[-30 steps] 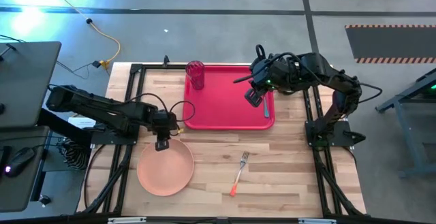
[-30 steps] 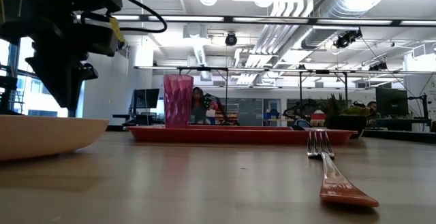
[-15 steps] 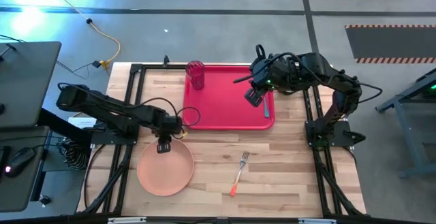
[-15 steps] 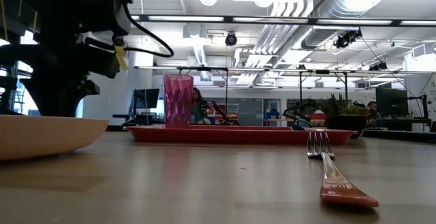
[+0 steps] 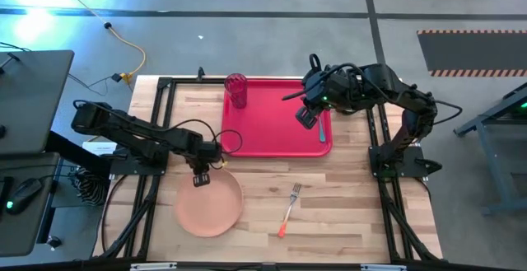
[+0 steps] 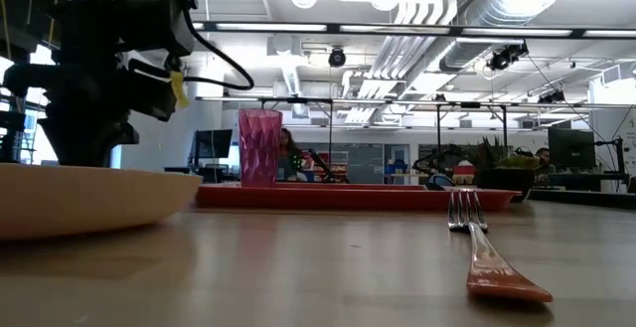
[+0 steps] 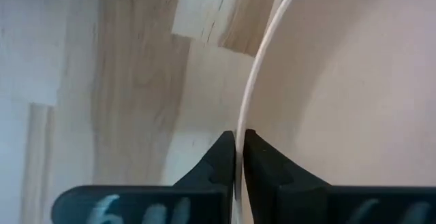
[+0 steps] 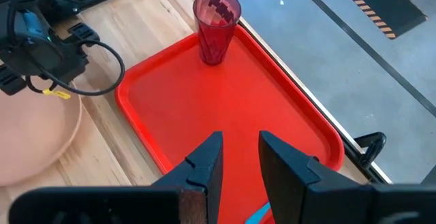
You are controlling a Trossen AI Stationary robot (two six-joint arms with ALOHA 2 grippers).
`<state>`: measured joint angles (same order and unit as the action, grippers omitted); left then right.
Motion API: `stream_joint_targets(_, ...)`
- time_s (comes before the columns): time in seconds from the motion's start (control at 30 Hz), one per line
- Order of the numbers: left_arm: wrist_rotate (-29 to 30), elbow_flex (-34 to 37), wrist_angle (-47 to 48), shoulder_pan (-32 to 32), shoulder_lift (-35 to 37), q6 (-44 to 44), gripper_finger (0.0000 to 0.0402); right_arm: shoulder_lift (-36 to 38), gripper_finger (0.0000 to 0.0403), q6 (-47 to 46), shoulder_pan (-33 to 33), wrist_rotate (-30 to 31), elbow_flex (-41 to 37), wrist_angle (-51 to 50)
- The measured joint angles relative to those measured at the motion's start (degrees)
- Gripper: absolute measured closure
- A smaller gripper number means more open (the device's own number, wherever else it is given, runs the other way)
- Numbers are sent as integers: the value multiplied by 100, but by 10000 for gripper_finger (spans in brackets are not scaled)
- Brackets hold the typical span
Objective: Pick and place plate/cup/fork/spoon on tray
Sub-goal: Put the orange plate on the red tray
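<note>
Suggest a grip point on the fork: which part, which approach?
Take the fork by its orange-red handle near mid-length, coming straight down with the pincer's fingers across the shaft. It lies flat on the bare table, tines toward the tray, with free wood on both sides. The handle is thicker than the tines, so probably easier to pinch.

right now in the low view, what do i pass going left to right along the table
plate with the left pincer above its rim → cup standing on the tray → fork
</note>
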<state>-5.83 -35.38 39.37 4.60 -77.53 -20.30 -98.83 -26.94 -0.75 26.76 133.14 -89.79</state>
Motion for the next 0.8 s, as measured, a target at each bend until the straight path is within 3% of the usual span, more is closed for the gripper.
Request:
stream_joint_targets(0.4, -197, -191, -718, -6, -7, -1182, 398, 0, 316, 0, 0, -19, 0, 7)
stream_joint_targets(0.8, 894, -1146, -1407, -436, -9, -2679, 400, 0, 316, 44, 2, -63, 0, 12)
